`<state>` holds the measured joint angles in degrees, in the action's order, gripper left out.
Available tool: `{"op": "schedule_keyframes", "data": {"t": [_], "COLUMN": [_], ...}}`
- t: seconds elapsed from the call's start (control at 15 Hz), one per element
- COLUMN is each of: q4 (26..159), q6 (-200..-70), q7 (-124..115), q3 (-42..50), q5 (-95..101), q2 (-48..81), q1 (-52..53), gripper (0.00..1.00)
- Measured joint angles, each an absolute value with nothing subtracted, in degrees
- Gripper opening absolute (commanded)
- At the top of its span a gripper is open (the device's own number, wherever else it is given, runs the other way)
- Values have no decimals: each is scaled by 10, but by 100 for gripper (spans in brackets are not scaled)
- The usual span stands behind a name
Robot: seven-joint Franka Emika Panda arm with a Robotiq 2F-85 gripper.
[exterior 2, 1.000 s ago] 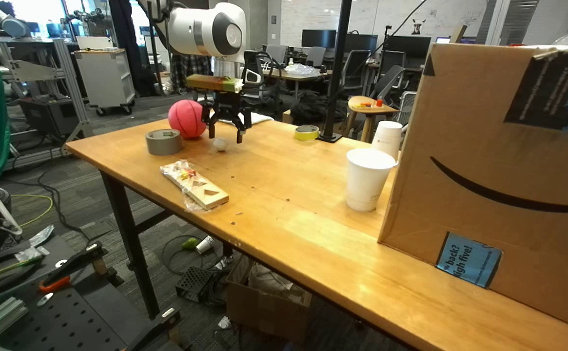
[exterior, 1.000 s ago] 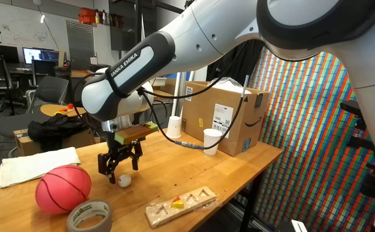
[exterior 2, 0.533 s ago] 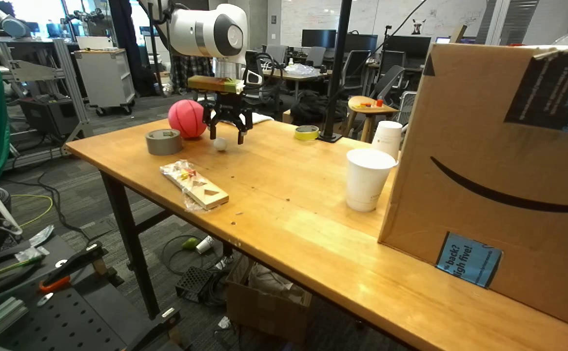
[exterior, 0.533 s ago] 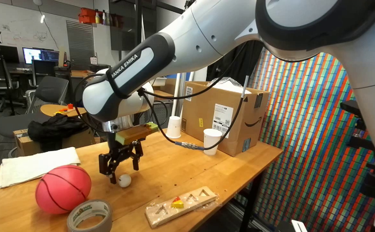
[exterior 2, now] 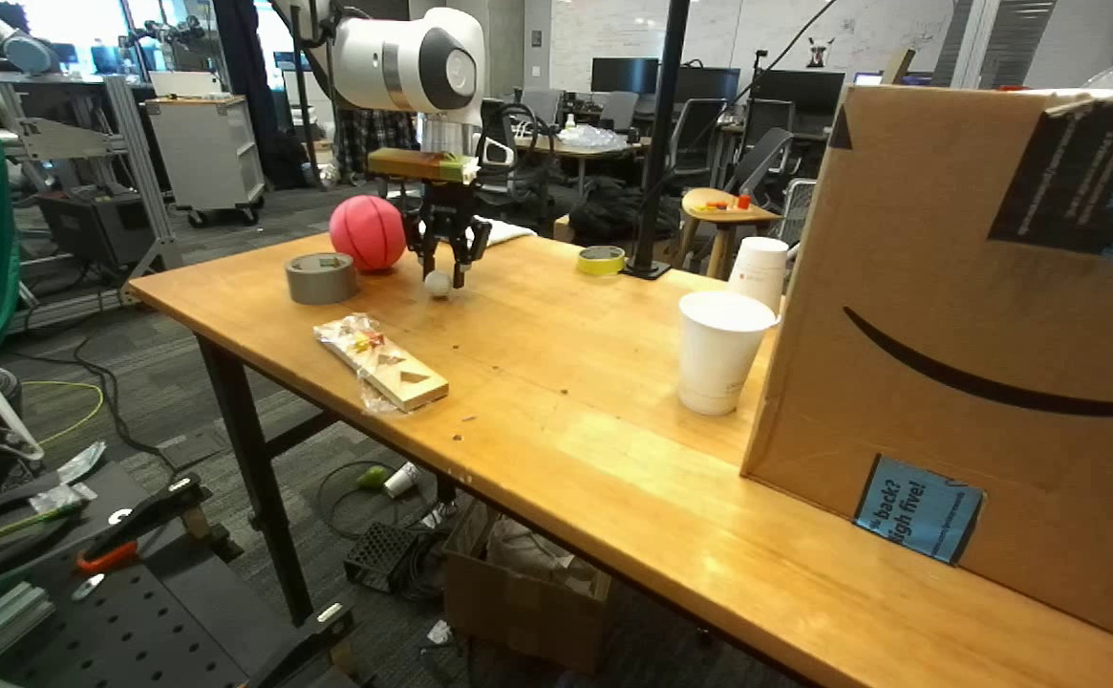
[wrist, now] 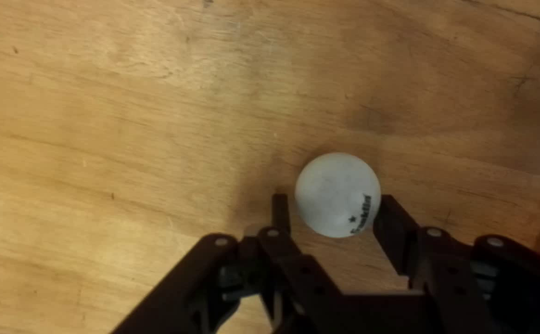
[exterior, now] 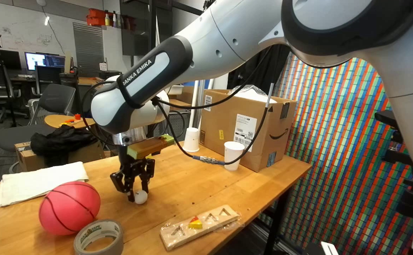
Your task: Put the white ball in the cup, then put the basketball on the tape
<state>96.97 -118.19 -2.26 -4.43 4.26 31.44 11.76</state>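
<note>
Pincer [wrist: 333, 205] parted around white ball [exterior: 141, 197], not gripping, gap on one side | centre it before a gentle squeeze | off-centre, it may squirt out

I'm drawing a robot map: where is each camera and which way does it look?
An exterior view: near the arm, looking across the table at the basketball; much of the arm and the gripper show.
An exterior view: near the cardboard box, looking along the table; less arm shows, plus the gripper.
Wrist view: on the arm's end, facing down at the white ball; of the robot, only the gripper shows.
Both exterior views share the basketball, white ball, upright cup and grey tape.
</note>
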Motion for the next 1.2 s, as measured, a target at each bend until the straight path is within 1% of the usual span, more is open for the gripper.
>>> {"op": "schedule_keyframes", "data": {"t": [0.07,0.13,0.2,0.4,0.87,1.0,1.2], "q4": [970,969,969,969,963,955,942], "q6": [-1182,-1182,-1182,-1182,-1182,-1182,-1182], "q7": [-23,-23,-23,-23,-26,-28,-31], "q3": [-44,-44,-44,-44,-41,-37,-28], "q5": [43,43,43,43,58,63,70], "q2": [314,314,314,314,311,308,299], "q1": [118,118,118,118,118,116,112], "gripper": [27,29,28,23,22,24,22]}}
